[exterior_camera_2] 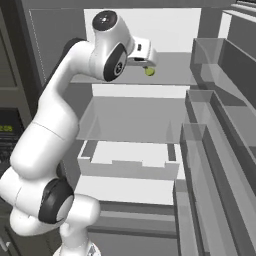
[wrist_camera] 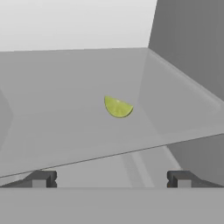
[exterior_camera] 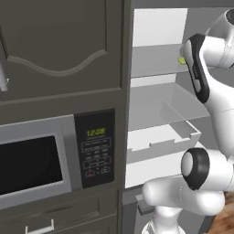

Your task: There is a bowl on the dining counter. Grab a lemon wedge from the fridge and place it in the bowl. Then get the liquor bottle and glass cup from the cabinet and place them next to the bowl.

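Observation:
The fridge (exterior_camera_2: pixel 130 107) stands open with its glass shelves showing. A yellow-green lemon wedge (wrist_camera: pixel 117 107) lies on the upper shelf (wrist_camera: pixel 65 109), towards its right rear. From the base it shows as a small green spot (exterior_camera_2: pixel 149 71) just beyond the hand, and in the left base view the wedge (exterior_camera: pixel 182 60) peeks out beside the arm. My gripper (wrist_camera: pixel 111 178) is open, level with the shelf's front edge, a short way from the wedge with nothing between its fingers. The gripper (exterior_camera_2: pixel 145 64) hangs from the raised arm.
A dark oven tower with a microwave (exterior_camera: pixel 36 160) stands left of the fridge. Door bins (exterior_camera_2: pixel 220 125) line the right side. A clear drawer (exterior_camera_2: pixel 125 160) sits below the middle shelf. The fridge's right inner wall (wrist_camera: pixel 192 52) is close to the wedge.

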### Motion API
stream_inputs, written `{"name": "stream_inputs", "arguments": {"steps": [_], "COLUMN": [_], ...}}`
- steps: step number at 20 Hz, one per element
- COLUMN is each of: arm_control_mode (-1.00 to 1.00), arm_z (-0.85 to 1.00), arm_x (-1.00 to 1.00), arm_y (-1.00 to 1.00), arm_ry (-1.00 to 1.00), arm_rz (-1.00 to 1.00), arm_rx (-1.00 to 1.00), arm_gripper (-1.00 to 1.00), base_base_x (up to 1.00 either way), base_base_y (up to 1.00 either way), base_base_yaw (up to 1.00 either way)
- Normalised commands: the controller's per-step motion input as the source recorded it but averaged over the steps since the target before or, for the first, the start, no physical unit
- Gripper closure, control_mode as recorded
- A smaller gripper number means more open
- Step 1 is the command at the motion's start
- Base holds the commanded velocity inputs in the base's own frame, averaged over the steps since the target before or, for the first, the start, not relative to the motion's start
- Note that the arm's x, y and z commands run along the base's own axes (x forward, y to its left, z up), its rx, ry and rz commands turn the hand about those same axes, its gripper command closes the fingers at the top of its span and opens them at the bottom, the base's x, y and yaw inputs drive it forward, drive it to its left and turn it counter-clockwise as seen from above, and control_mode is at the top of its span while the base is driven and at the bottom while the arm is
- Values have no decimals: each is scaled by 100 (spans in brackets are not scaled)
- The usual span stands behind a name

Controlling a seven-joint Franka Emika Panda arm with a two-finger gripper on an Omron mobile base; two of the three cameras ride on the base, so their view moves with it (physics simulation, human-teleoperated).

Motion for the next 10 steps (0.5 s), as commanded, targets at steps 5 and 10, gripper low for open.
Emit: {"name": "stream_inputs", "arguments": {"steps": [5, 10], "arm_control_mode": [-100, -100], "arm_z": [-18, -10], "arm_x": [23, 18], "arm_y": [-9, -15], "arm_ry": [0, -1], "arm_rz": [0, 0], "arm_rx": [2, 2], "arm_gripper": [-100, -100], "base_base_x": [0, 0], "base_base_y": [0, 0], "base_base_yaw": [0, 0]}}
